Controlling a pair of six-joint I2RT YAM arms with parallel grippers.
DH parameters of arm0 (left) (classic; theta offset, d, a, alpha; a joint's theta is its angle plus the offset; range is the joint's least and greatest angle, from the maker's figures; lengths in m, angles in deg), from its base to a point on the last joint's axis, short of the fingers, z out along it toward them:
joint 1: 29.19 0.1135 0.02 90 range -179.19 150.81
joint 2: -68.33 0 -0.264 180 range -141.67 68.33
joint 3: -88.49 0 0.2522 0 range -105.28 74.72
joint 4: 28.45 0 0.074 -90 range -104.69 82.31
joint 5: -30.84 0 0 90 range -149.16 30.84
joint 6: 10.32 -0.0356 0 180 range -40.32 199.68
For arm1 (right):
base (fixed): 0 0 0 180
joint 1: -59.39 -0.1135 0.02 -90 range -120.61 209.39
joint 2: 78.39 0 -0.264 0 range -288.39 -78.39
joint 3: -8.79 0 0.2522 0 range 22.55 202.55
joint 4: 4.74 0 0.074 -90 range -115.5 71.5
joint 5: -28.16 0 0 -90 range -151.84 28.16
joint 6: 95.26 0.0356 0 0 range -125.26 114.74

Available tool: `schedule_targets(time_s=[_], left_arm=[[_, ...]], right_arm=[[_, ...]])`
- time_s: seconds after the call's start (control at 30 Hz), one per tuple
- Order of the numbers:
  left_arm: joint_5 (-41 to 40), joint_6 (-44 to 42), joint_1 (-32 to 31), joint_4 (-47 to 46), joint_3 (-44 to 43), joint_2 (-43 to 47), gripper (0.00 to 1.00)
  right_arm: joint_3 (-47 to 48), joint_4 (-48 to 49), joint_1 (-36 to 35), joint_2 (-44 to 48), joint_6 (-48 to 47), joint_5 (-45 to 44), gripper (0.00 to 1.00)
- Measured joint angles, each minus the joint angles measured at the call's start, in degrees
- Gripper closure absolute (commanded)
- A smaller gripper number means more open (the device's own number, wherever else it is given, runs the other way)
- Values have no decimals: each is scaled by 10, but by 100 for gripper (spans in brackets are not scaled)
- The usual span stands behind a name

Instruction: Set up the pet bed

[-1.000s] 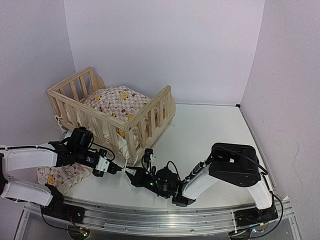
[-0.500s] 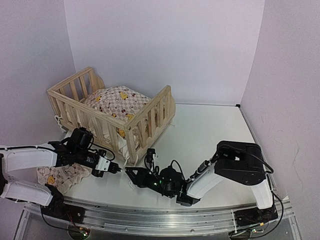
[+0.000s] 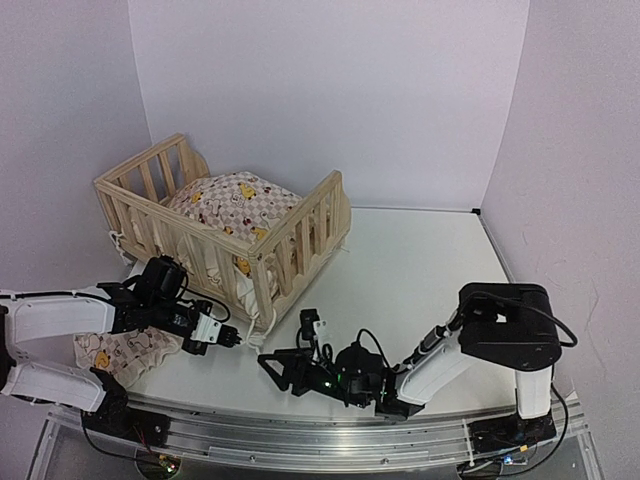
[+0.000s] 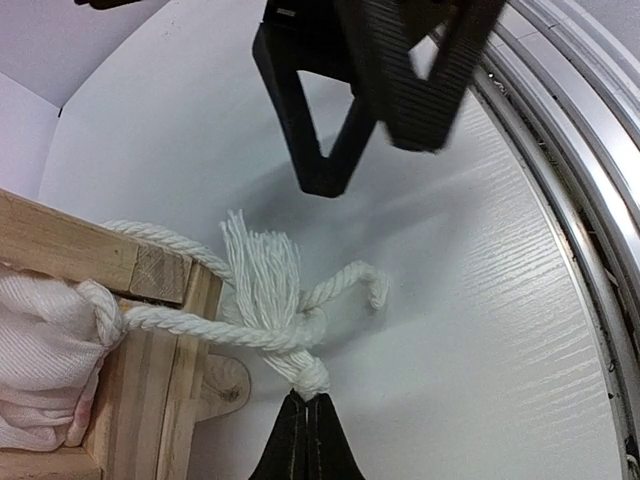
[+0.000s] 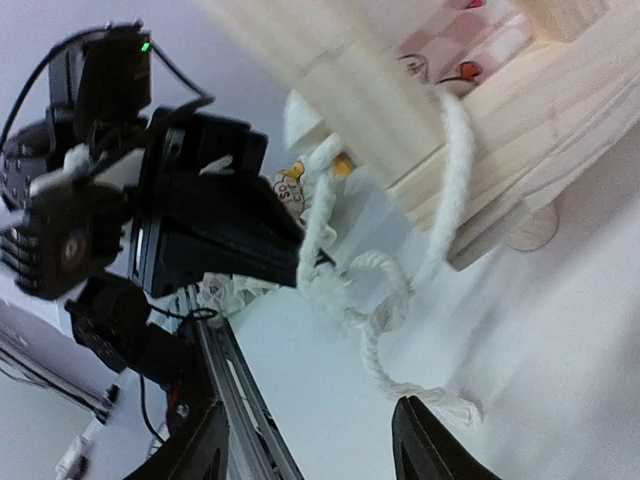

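Left gripper is pinching the tie string, jaws fully closed, by the corner post; right gripper is hanging open and empty nearby. Pet bed is standing rear-left, cushion inside. Tying seems underway; next needs tightening the knot gently.

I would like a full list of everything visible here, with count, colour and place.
bed frame: one, light wood, table's back left
cushion: one, pink-white checks with yellow ducks, inside the bed frame
string: count unclear, white, tied round the frame's near corner post
ruffled cloth: one, cream with yellow ducks, table's near left
table: one, white, under everything
left arm: one, white and black, near left; jaws shut on the string
right arm: one, white and black, near right; jaws open
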Motion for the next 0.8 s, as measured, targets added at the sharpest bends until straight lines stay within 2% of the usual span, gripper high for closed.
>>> schedule_targets(time_s=[0.2, 0.33, 0.53, 0.8], left_arm=[[0, 0, 0, 0, 0, -1, 100], [0, 0, 0, 0, 0, -2, 100], [-1, 0, 0, 1, -4, -3, 100], [-1, 0, 0, 1, -4, -3, 100]], right_arm=[[48, -8, -30, -59, -140, -15, 36], [71, -7, -29, -96, -198, -44, 41], [109, -6, -25, -141, -228, -71, 44], [104, 3, -22, -143, -243, -102, 47]])
